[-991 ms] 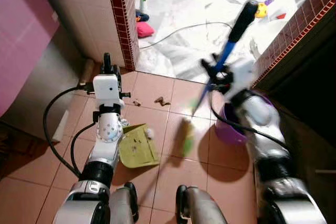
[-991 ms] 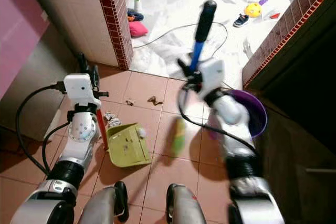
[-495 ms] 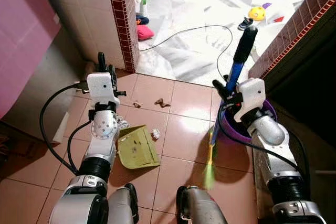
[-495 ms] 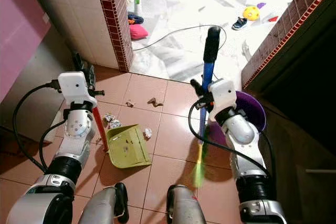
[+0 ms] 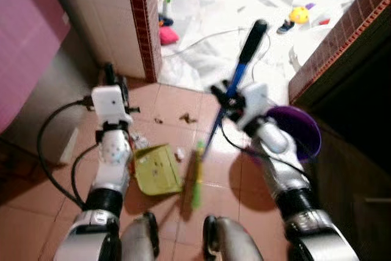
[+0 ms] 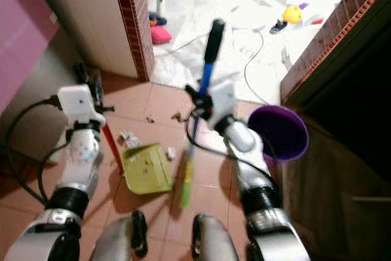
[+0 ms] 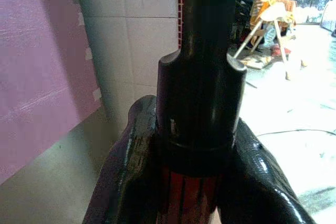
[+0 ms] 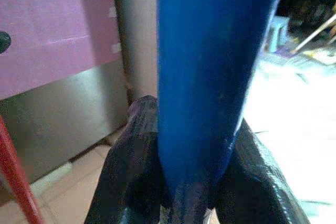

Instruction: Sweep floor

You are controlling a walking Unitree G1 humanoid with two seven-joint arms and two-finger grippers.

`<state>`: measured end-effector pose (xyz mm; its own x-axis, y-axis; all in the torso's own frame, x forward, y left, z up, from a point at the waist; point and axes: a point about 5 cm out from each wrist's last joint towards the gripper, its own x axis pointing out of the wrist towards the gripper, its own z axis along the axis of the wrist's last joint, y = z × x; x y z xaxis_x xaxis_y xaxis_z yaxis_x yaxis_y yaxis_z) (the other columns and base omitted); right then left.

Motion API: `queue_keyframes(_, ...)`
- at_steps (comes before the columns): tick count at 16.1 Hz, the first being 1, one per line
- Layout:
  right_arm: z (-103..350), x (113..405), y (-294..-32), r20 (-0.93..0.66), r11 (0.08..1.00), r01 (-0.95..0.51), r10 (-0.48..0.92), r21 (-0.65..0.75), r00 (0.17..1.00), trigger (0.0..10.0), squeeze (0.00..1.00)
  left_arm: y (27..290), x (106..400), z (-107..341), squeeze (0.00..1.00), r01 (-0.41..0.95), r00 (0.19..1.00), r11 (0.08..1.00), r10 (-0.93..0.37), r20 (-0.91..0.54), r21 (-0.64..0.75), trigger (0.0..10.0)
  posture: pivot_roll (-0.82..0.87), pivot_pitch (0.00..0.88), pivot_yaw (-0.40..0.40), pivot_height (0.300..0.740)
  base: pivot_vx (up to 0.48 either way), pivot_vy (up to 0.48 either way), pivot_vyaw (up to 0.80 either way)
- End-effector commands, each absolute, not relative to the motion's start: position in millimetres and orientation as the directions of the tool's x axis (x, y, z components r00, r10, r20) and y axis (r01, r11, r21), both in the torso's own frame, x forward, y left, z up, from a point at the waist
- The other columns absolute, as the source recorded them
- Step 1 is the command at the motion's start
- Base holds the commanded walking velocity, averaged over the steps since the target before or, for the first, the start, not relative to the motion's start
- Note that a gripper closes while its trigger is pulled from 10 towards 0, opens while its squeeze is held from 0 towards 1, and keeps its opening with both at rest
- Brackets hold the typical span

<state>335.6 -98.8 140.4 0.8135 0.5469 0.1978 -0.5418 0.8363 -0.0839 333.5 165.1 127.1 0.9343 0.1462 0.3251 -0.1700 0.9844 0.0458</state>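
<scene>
Broom and dustpan at work on the terracotta floor [image 6: 211,197] by the doorway.

The right pincer [image 6: 197,103] is clamped around the blue handle of the broom [image 6: 203,84]; its two black fingers [image 8: 128,182] press the shaft from both sides. The broom runs long and tilted: black grip up and away toward the white room, green bristles down on the tiles just beside the green dustpan [image 6: 146,167]. The left pincer [image 6: 91,80] is squeezed on the dustpan's black-and-red handle, which rises steeply from the pan. Small scraps of debris [image 6: 178,116] lie beyond the pan; a purple bucket [image 6: 278,132] stands at the right.
</scene>
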Motion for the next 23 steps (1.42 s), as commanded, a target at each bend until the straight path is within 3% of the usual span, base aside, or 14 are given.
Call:
queue_keyframes(1,152,340,-97,0.252,0.823,-0.559,0.565,-0.1,0.786,10.0,0.0,167,332,116,0.0,-0.191,0.949,0.981,0.178,0.26,0.023,10.0,-0.11,0.303,-0.097,0.74,0.0,0.0,0.0)
queue_keyframes(7,181,366,-110,0.327,0.829,-0.527,0.558,-0.186,0.762,10.0,0.0,159,340,128,0.0,-0.188,0.945,0.982,0.179,0.273,0.006,10.0,-0.07,0.319,-0.094,0.74,0.0,0.0,0.0)
queue_keyframes(12,187,361,-61,0.403,0.775,-0.605,0.62,-0.182,0.673,10.0,0.0,156,338,128,0.0,-0.176,0.948,0.984,0.169,0.271,0.001,10.0,-0.03,0.324,-0.099,0.74,0.0,0.0,0.0)
queue_keyframes(15,174,343,-19,0.434,0.723,-0.688,0.639,-0.057,0.635,10.0,0.0,157,333,127,0.0,-0.173,0.947,0.985,0.167,0.275,-0.005,10.0,-0.01,0.33,-0.106,0.74,0.0,0.0,0.0)
queue_keyframes(17,173,336,-4,0.461,0.692,-0.72,0.626,0.041,0.629,10.0,0.0,159,331,125,0.0,-0.18,0.948,0.984,0.174,0.267,-0.002,10.0,-0.02,0.325,-0.112,0.74,0.0,0.0,0.0)
queue_keyframes(19,181,341,-14,0.489,0.683,-0.721,0.591,0.12,0.642,10.0,0.0,158,333,126,0.0,-0.18,0.949,0.984,0.175,0.263,-0.006,10.0,-0.04,0.311,-0.115,0.74,0.0,0.0,0.0)
queue_keyframes(21,195,345,-25,0.52,0.69,-0.718,0.58,0.095,0.627,10.0,0.0,156,336,127,0.0,-0.179,0.949,0.984,0.175,0.263,-0.009,10.0,-0.06,0.294,-0.113,0.74,0.0,0.0,0.0)
queue_keyframes(23,216,352,-47,0.556,0.755,-0.652,0.571,-0.066,0.605,10.0,0.0,156,337,127,0.0,-0.179,0.949,0.984,0.174,0.262,-0.008,10.0,-0.07,0.28,-0.107,0.74,0.0,0.0,0.0)
